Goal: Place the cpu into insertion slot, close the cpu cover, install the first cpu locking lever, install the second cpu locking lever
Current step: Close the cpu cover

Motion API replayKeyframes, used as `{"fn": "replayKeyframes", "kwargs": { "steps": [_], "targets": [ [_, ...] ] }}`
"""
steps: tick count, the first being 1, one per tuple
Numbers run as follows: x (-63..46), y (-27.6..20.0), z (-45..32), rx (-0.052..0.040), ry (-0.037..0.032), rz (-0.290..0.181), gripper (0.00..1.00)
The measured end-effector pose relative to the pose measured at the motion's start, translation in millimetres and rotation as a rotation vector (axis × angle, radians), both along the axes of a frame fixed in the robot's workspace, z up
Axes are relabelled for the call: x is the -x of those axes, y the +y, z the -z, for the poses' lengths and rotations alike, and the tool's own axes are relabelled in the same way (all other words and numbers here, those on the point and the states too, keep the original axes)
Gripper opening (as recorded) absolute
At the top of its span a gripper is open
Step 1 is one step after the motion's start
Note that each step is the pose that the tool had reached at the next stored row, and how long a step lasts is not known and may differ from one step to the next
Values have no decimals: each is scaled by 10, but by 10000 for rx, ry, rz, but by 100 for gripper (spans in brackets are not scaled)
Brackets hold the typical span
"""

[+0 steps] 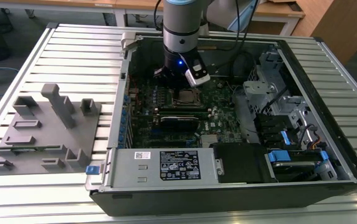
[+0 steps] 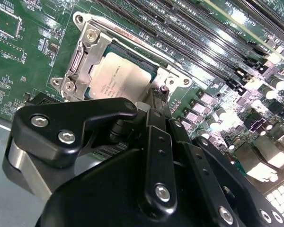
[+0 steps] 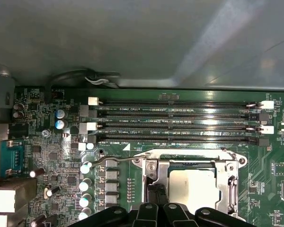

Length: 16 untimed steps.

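Gripper (image 3: 157, 194) is sitting w/ fingers pinched shut, nothing held, tips at cover (image 3: 229, 179) rim. Cpu (image 3: 191, 187) is lying seated under cover window; prob. light, stiff, fragile, so edges only for gripping.

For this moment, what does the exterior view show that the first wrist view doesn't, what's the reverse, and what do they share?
Exterior view, not first wrist view: the arm, the grey fixture block on the slatted table, the labelled power supply. First wrist view, not exterior: the memory slots' white latches, a thin wire lever beside the socket, the cpu cover lying down around the cpu. Both: the cpu in its socket with the tool at the socket.
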State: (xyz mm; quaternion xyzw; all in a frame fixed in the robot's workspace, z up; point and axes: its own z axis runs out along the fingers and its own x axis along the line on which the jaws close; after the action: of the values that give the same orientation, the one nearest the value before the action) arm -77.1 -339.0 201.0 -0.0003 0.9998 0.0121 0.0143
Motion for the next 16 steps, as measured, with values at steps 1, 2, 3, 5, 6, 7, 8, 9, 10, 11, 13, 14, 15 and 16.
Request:
{"fn": "replayKeyframes", "kwargs": {
  "steps": [1,2,3,5,6,7,8,9,10,11,13,14,15,16],
  "targets": [
    [0,0,0,1,0,0,11],
    [0,0,1,-1,0,1,11],
    [0,0,2,-2,-1,1,11],
    [0,1,9,-6,-4,1,11],
    [0,1,15,-3,-3,1,11],
    [0,0,20,0,0,1,11],
    [1,0,23,3,2,1,11],
    [1,-1,23,4,3,1,11],
    [1,-1,24,4,3,1,11],
    [1,0,26,3,2,1,11],
    [0,0,27,-1,0,1,11],
    [0,0,27,-1,-1,1,11],
    [0,0,27,-1,-1,1,11],
    [0,0,28,-1,-1,1,11]
  ]
}}
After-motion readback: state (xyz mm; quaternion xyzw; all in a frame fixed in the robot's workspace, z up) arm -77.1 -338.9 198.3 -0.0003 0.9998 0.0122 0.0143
